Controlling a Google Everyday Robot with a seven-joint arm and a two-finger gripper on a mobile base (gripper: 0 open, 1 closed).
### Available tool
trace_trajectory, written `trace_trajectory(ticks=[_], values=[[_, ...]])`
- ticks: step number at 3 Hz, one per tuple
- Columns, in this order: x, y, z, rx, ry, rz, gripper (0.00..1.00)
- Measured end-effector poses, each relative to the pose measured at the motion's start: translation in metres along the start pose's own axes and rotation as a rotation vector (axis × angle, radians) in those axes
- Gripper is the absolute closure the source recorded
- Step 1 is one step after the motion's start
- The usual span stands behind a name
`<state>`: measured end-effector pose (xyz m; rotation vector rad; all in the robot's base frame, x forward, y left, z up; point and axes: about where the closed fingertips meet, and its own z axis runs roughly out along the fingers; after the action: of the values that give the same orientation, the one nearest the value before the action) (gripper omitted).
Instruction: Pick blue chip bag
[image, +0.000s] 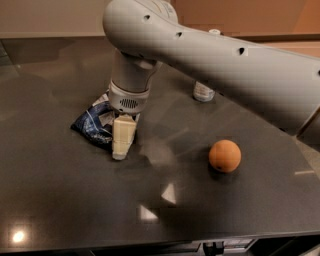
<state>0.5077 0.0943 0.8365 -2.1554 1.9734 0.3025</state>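
Observation:
The blue chip bag (94, 123) lies crumpled on the dark table (60, 200), left of centre, its dark-blue foil showing white markings. My gripper (122, 142) hangs from the big grey arm and reaches down to the table at the bag's right edge, touching or overlapping that side of the bag. The bag's right part is hidden behind the gripper and wrist.
An orange ball (225, 156) sits on the table to the right of the gripper. A clear water bottle (203, 91) stands at the back, mostly hidden by the arm (225, 65). The table's front edge runs along the bottom of the view.

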Motion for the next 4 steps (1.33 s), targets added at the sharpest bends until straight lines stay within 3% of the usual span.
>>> trace_trajectory(ticks=[3,4], values=[[0.001,0.007,-0.034,-0.011,-0.056,0.006,0.87],[0.005,0.017,-0.067,-0.014,-0.113,-0.025,1.00]])
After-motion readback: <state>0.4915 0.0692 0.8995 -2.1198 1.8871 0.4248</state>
